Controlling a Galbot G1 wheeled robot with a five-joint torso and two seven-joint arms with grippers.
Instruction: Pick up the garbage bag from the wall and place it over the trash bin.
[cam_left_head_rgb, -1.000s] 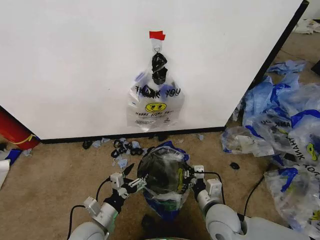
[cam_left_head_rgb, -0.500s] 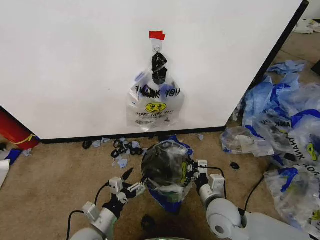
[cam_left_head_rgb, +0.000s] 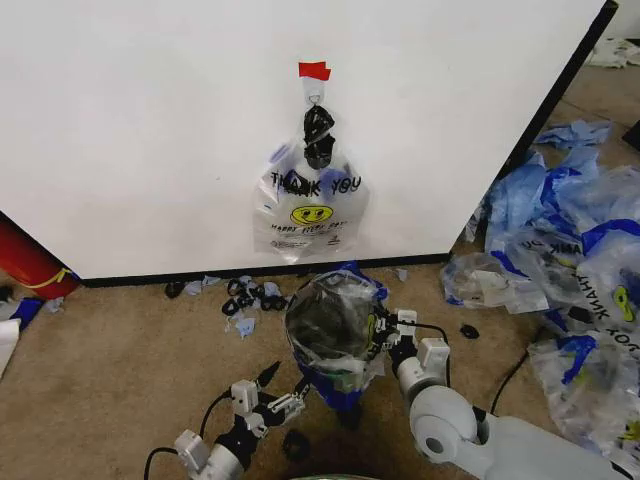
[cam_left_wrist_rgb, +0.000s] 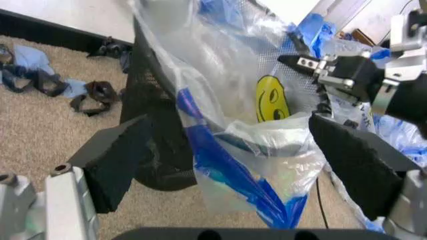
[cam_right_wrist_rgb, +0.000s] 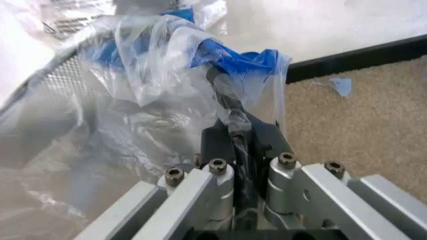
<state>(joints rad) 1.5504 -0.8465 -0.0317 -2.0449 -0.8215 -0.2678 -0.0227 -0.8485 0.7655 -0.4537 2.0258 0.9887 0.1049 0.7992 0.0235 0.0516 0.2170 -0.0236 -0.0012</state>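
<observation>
Over the trash bin (cam_left_head_rgb: 330, 330) the garbage bag (cam_left_head_rgb: 345, 345) is already sitting, my right gripper (cam_left_head_rgb: 385, 335) pinching its rim, left gripper (cam_left_head_rgb: 285, 395) gaping empty nearby.

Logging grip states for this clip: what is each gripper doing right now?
Left gripper: open, holding nothing, just short of the trash bin.
Right gripper: shut on the garbage bag at the bin's rim.

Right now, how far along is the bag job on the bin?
Done: a bag is already draped over the bin, blue handles hanging down its side. In hand: the right gripper has its jaws shut on the bag at the rim, while the left gripper sits open on the near side, off the plastic. Left: finish fitting the bag over the rim, then release the right grip. Another bag hangs on the wall.
</observation>
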